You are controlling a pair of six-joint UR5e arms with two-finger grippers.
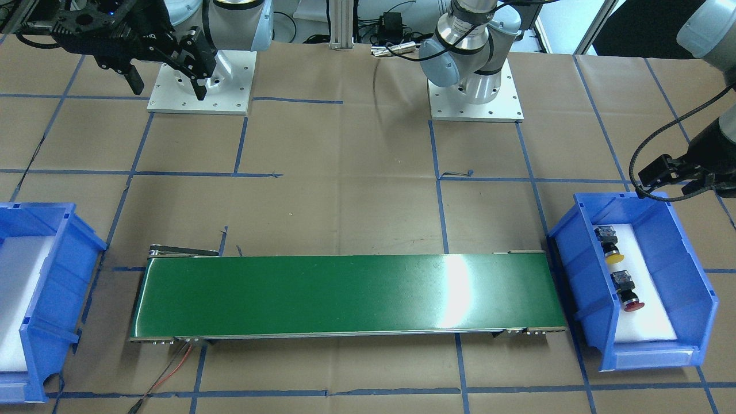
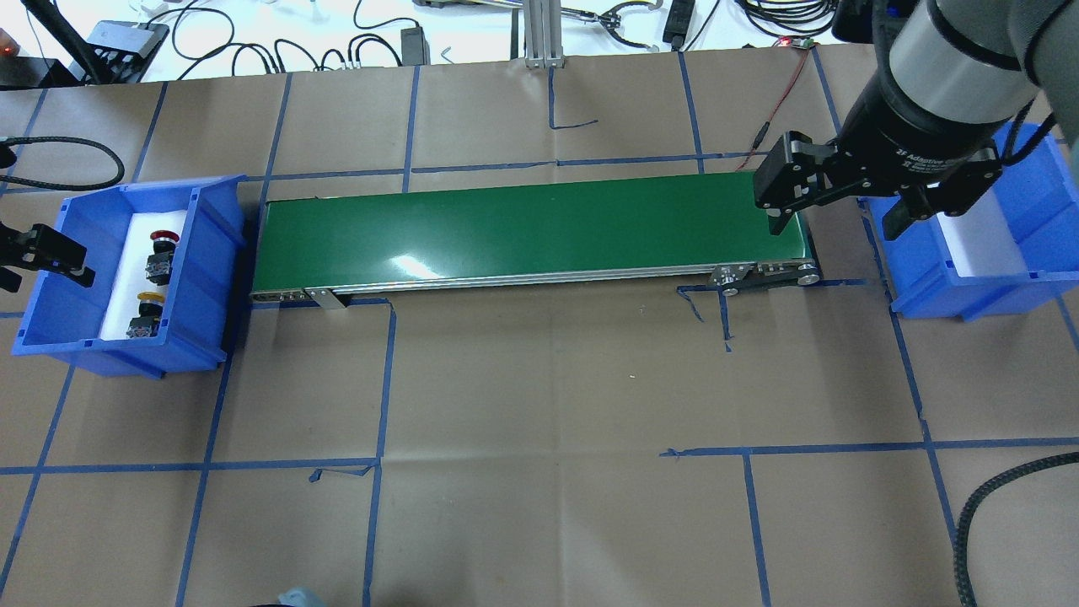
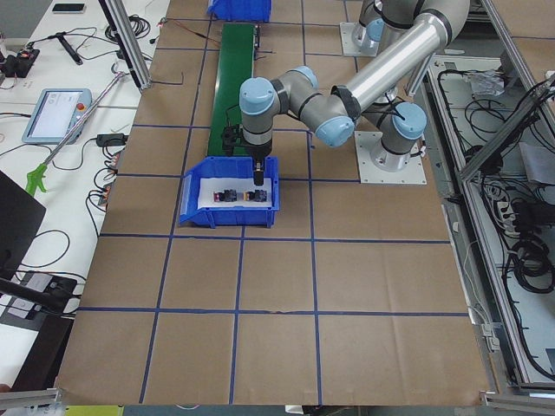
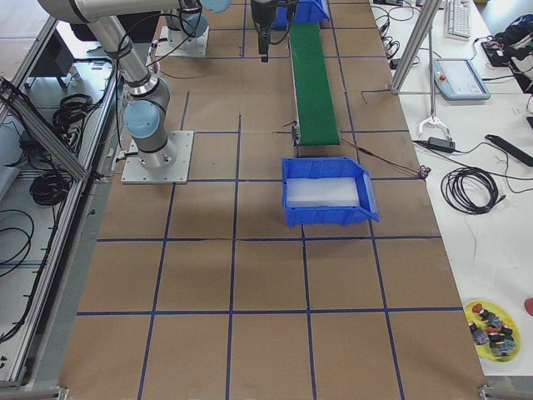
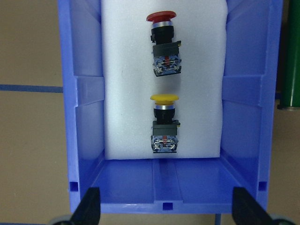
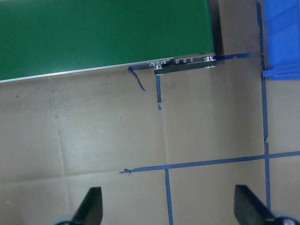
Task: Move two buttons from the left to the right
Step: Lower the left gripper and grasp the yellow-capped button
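Two buttons lie on white foam in the left blue bin (image 2: 211,253): the red one (image 2: 160,251) and the yellow one (image 2: 145,316). The left wrist view shows the red button (image 5: 164,44) beyond the yellow button (image 5: 164,124), caps pointing away. My left gripper (image 5: 166,208) is open and empty, and hovers above the bin's end wall; it also shows in the front view (image 1: 678,178). My right gripper (image 2: 839,219) is open and empty, high over the bare table on the near side of the green conveyor belt's right end, beside the right blue bin (image 2: 1028,219).
The right bin (image 1: 63,276) holds only white foam. The belt (image 1: 345,293) runs between the two bins. Red and black wires (image 1: 172,368) trail from its right end. A yellow dish with spare buttons (image 4: 491,329) sits off the table.
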